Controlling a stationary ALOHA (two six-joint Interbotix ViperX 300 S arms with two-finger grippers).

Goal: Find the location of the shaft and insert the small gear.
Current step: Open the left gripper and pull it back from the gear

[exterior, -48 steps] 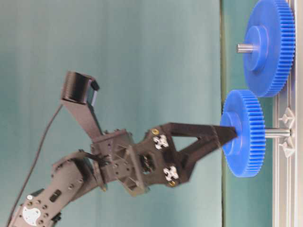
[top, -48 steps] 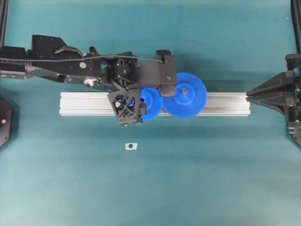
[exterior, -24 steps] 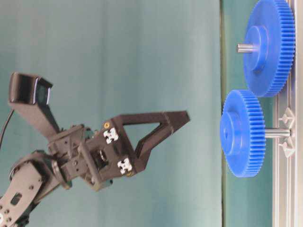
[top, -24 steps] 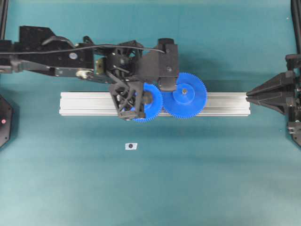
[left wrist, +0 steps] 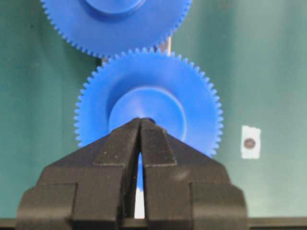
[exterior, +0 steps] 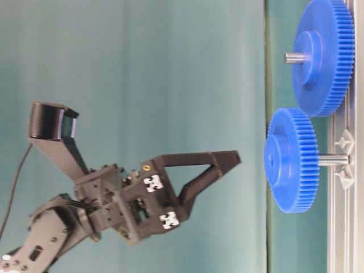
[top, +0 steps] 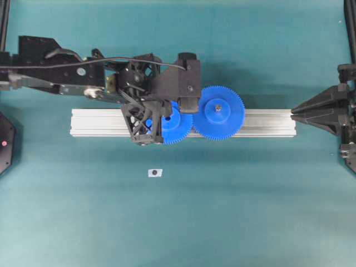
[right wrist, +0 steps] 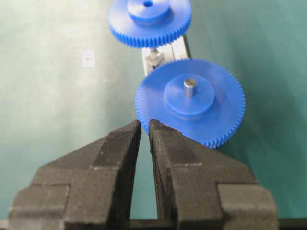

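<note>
Small gear sits on shaft, left hand clear.

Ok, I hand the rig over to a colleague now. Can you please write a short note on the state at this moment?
Left gripper: shut, empty, clear of the small gear.
Right gripper: shut, empty, parked at the right end of the rail.
Small gear: sits on the shaft, next to the larger gear.
Done: shaft found, gear put on and released.
Left: bare shaft shows between gear and rail, so check whether the gear needs pressing further down; otherwise retract the left arm.
</note>
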